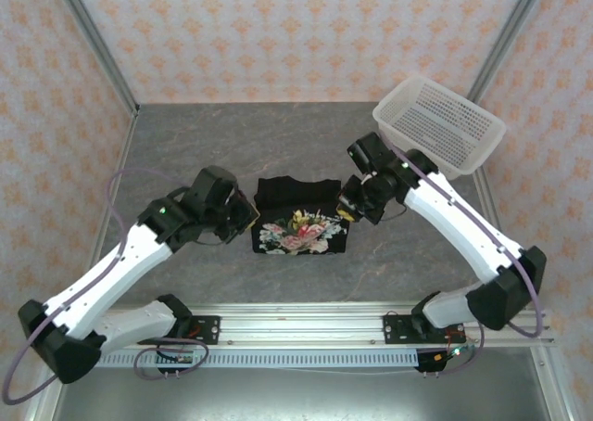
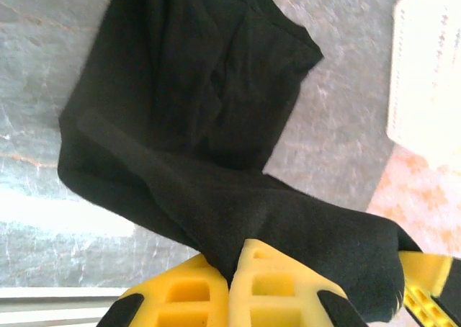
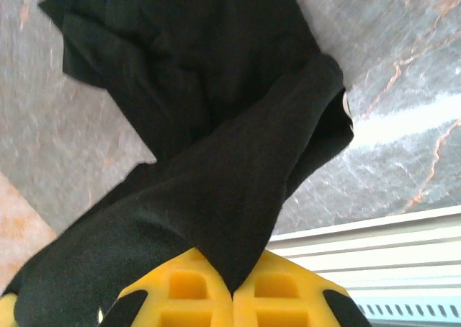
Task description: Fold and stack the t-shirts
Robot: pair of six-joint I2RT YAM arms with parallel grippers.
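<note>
Mid-fold, I judge: my left end effector (image 1: 246, 219) and right end effector (image 1: 346, 208) each pinch the black rose-print t-shirt (image 1: 301, 228), central on the desk (image 1: 185, 152). Next calls for laying both sides down evenly, then releasing.

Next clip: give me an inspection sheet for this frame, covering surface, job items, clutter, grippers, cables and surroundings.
Surface: grey marbled table.
Job's things: one black t-shirt mid-table, rose print showing on its near part, plain black beyond.
Clutter: white perforated basket at the far right corner, apart from the shirt.
Grippers: left gripper shut on the shirt's left side; right gripper shut on its right side; black fabric pinched between the yellow fingers.
Cables: purple cables looping along both arms, off the shirt.
Surroundings: patterned walls, metal frame posts.
</note>
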